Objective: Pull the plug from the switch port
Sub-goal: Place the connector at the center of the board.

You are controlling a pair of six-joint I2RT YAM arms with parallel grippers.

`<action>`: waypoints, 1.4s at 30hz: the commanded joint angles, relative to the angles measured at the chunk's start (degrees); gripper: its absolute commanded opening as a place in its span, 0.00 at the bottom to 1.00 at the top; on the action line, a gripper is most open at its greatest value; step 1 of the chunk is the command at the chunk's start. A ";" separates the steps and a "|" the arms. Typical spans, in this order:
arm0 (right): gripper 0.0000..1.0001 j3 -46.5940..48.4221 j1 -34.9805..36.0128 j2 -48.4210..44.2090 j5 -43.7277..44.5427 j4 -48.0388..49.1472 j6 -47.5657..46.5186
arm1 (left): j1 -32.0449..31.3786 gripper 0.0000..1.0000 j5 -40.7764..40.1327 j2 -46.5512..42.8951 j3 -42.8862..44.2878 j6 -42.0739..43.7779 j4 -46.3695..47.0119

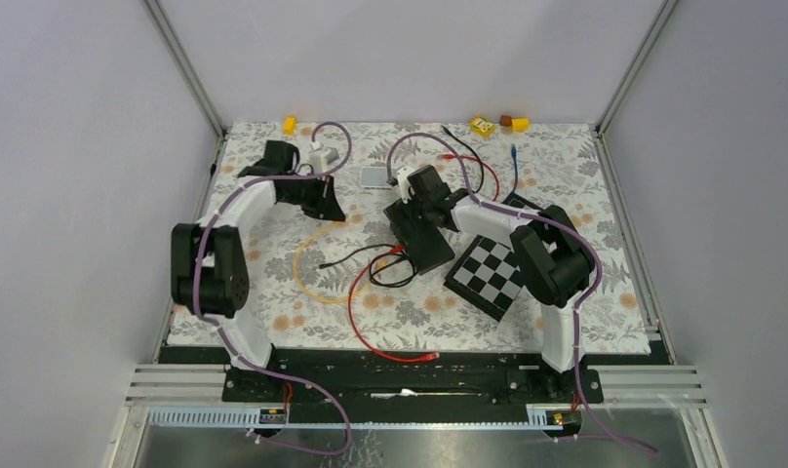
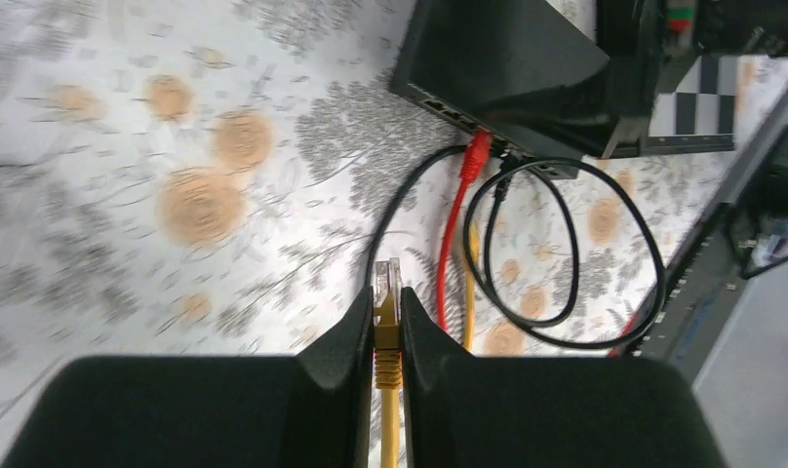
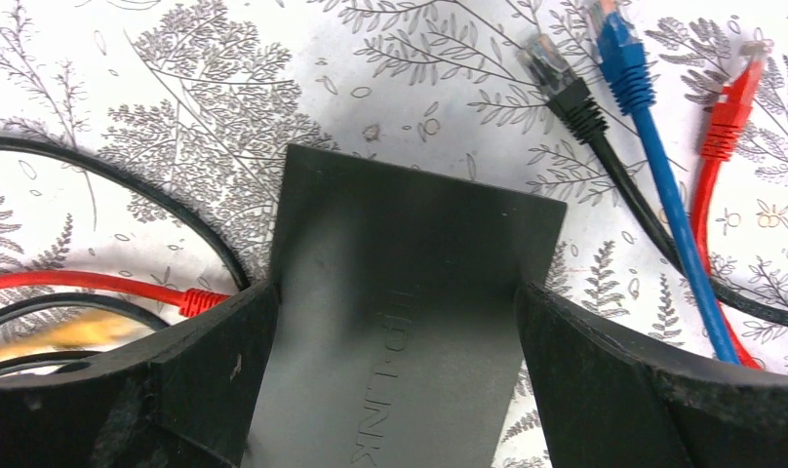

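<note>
The black network switch [image 1: 421,242] lies mid-table; it also shows in the left wrist view [image 2: 507,58] and the right wrist view [image 3: 410,292]. A red plug [image 2: 476,154] and a black plug [image 2: 505,174] sit in its ports. My left gripper [image 2: 386,314] is shut on a yellow plug [image 2: 386,291] with its yellow cable [image 1: 307,263], held free of the switch, to its left above the cloth. My right gripper [image 3: 395,312] is open around the switch's two sides, seen in the top view [image 1: 424,195] at the switch's far end.
Loose black [image 3: 556,68], blue [image 3: 619,49] and red [image 3: 731,112] plugs lie beyond the switch. A checkerboard [image 1: 488,275] sits right of it. A red cable [image 1: 371,336] loops toward the near edge. A white block [image 1: 322,156] and small yellow pieces [image 1: 482,126] lie at the back.
</note>
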 commanded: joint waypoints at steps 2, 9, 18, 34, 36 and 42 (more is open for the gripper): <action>0.97 0.34 -2.19 0.09 0.14 -3.29 -0.86 | 3.54 0.00 -10.16 -9.78 4.86 8.95 -9.15; 0.97 0.51 -2.26 -0.37 -0.25 -3.65 -1.19 | 4.33 0.00 -20.16 -15.09 13.34 13.86 -16.68; 0.97 0.51 -2.54 -0.29 -0.67 -3.99 -1.30 | 7.52 0.00 -21.39 -14.49 24.49 14.74 -21.67; 0.98 0.95 -2.85 0.76 -1.49 -4.58 -1.39 | 20.18 0.00 -14.00 -11.85 34.27 12.49 -22.86; 0.98 1.04 -2.85 0.85 -1.45 -4.68 -1.47 | 21.63 0.00 -13.01 -12.52 32.98 10.81 -20.30; 0.98 1.28 -2.94 1.27 -1.49 -4.94 -1.48 | 25.69 0.00 -10.14 -15.03 28.81 4.12 -11.38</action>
